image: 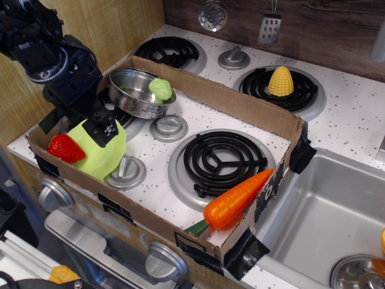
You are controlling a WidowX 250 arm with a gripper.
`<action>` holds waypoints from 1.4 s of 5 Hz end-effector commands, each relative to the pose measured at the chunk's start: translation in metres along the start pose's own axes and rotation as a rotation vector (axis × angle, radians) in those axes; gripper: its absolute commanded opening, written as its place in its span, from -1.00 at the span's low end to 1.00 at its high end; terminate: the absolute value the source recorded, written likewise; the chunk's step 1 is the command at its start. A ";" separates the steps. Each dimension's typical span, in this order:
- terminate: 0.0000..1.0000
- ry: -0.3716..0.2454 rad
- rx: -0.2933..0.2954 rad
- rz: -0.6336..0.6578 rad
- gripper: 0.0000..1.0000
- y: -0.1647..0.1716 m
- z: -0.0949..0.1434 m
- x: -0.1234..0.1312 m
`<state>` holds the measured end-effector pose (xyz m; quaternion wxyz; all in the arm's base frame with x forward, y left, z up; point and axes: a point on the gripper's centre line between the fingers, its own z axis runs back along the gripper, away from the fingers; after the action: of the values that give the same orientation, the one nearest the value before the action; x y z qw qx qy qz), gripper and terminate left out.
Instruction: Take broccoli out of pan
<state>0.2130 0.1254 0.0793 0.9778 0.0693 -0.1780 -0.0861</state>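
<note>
Broccoli (pixel 160 89): perched on the pan (pixel 135 91) rim. Gripper (pixel 107 129): fingers' opening cannot be told; nothing visibly held. Risk: a glancing approach likely tips the pan.

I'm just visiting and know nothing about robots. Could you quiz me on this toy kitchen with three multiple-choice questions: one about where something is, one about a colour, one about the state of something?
1. Where is the broccoli?
A. on the rim of the pan
B. in the sink
C. on the plate

2. What colour is the plate?
A. blue
B. lime green
C. white

3. What is the gripper doing?
A. gripping the carrot
B. gripping the corn
C. holding nothing, above the plate

Answers:
1. A, the pale-green floret sits at the steel pan's right edge.
2. B, it is bright lime beside the red strawberry.
3. C, the carrot and corn lie far from it and nothing is between its fingers.
</note>
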 end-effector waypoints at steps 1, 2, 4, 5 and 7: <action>-1.00 0.000 0.000 0.000 1.00 0.000 0.000 0.000; -1.00 0.036 0.054 -0.060 1.00 0.020 0.022 0.024; -1.00 0.084 0.108 -0.157 1.00 0.037 0.040 0.054; -1.00 0.078 0.101 -0.183 1.00 0.035 0.033 0.069; -1.00 0.046 0.082 -0.237 1.00 0.037 0.016 0.105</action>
<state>0.3058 0.1384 0.1206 0.9649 0.1174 -0.1325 -0.1940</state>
